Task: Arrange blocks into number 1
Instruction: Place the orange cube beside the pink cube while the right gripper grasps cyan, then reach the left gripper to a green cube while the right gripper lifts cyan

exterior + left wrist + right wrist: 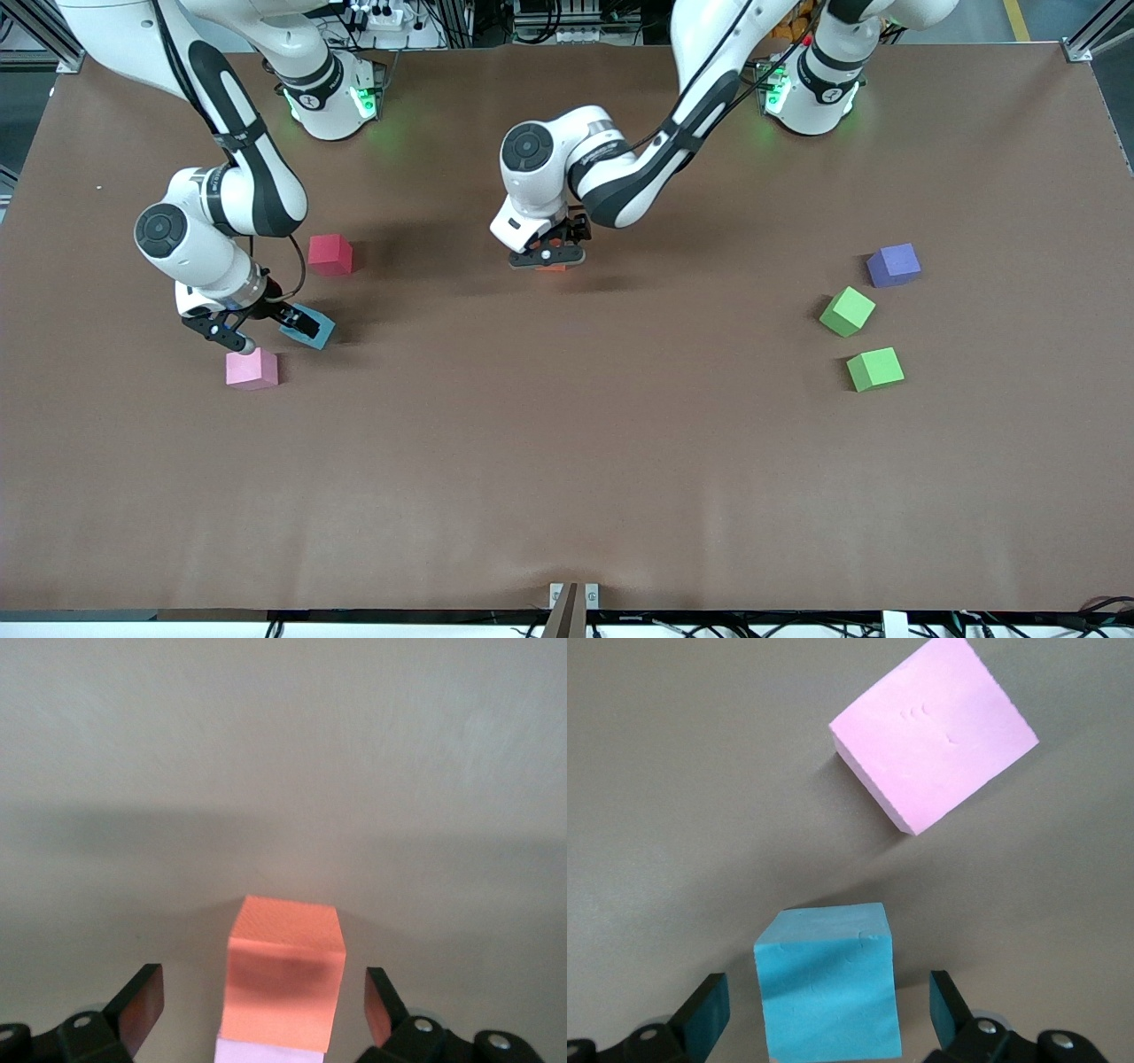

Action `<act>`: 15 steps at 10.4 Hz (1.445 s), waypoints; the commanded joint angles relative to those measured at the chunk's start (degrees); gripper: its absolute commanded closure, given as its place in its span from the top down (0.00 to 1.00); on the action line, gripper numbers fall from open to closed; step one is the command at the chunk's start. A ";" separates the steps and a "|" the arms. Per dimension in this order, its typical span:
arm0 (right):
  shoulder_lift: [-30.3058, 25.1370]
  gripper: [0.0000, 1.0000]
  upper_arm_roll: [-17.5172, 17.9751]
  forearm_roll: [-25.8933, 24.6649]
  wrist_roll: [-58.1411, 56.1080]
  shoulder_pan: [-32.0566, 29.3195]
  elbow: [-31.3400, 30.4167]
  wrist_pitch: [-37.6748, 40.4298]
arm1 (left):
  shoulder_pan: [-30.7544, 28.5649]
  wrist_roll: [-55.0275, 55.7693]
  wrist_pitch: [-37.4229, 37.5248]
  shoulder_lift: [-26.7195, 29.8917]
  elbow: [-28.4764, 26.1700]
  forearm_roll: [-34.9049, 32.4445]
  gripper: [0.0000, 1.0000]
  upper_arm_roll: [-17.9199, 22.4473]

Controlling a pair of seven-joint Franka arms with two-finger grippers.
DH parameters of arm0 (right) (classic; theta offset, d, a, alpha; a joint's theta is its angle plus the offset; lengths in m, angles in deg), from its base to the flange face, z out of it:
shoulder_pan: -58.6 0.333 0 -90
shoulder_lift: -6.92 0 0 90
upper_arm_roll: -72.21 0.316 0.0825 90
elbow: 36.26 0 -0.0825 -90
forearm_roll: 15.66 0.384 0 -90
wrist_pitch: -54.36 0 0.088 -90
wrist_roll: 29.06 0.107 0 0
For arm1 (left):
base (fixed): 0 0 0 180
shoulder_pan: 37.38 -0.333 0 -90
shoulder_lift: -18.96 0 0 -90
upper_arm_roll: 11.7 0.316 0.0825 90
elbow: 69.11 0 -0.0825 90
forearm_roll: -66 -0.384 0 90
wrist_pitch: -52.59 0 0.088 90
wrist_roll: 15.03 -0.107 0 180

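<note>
The left gripper (264, 1014) stands open around the orange block (282, 970) at mid-table, fingers (140, 1005) clear of its sides (a pale block edge shows just beside it). The right gripper (829, 1014) is open astride the light blue block (828, 992); the pink block (933, 742) lies just beside, nearer the front camera.

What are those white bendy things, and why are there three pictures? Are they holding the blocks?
They are two robot arms at a brown table. One picture looks down from above; the other two come from cameras on the wrists. The left gripper is down over an orange block, jaws open either side. The right gripper has open jaws around a light blue block, beside a pink block. Neither is squeezing. A red block, two green blocks and a purple cube lie there too.
</note>
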 commanded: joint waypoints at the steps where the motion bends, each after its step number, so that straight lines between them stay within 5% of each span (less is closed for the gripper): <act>1: 1.26 1.00 -0.24 1.09 0.71 0.73 1.29 0.42 | -4.16 2.43 3.10 4.96 -1.49 -0.91 1.00 0.09; 4: 3.10 1.00 -0.33 1.09 0.71 1.17 1.37 -0.28 | -13.29 2.70 5.57 7.16 -2.80 -1.08 1.00 0.09; 8: 5.30 0.98 -0.33 1.18 0.79 1.70 1.46 -2.30 | -22.01 3.05 4.70 14.79 -14.02 -4.33 1.00 -0.09; 10: 5.39 0.90 -0.77 1.18 0.62 1.61 1.46 -2.31 | -26.66 2.17 4.08 19.37 -18.61 -4.42 1.00 -0.35; 15: 5.39 0.74 -1.47 1.27 0.00 1.70 1.46 -2.31 | -40.72 -9.75 4.08 20.53 -19.51 -4.42 1.00 -0.62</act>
